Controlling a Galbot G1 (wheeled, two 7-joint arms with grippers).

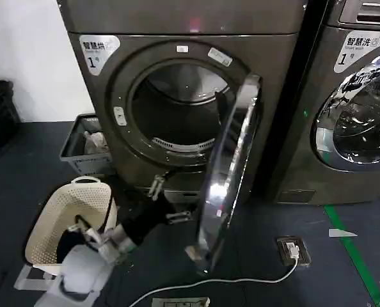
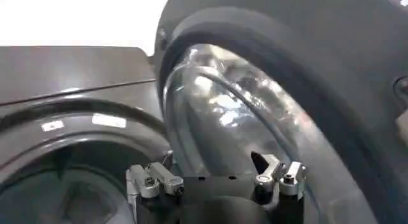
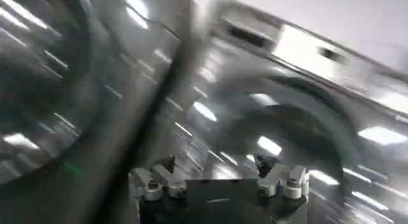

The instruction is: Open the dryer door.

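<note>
The dryer (image 1: 276, 77) is a bronze-grey front loader with a white "1" sticker, and its dark drum opening (image 1: 177, 109) is exposed. The dryer door (image 1: 231, 166) stands swung out towards me, edge-on, hinged at the right of the opening. Its chrome ring catches the light. My left gripper (image 1: 167, 201) hangs open low in front of the machine, below the opening and just left of the door, holding nothing. In the left wrist view the left gripper (image 2: 213, 161) faces the domed glass of the door (image 2: 242, 117) and its grey rim. The right gripper (image 3: 215, 163) is open before a blurred machine front.
A white laundry basket (image 1: 68, 217) stands on the dark floor at the lower left, with a grey crate (image 1: 84, 144) behind it. A second machine with a chrome round door (image 1: 363, 121) stands to the right. A floor socket (image 1: 293, 251) with a white cable lies near green tape (image 1: 350, 249).
</note>
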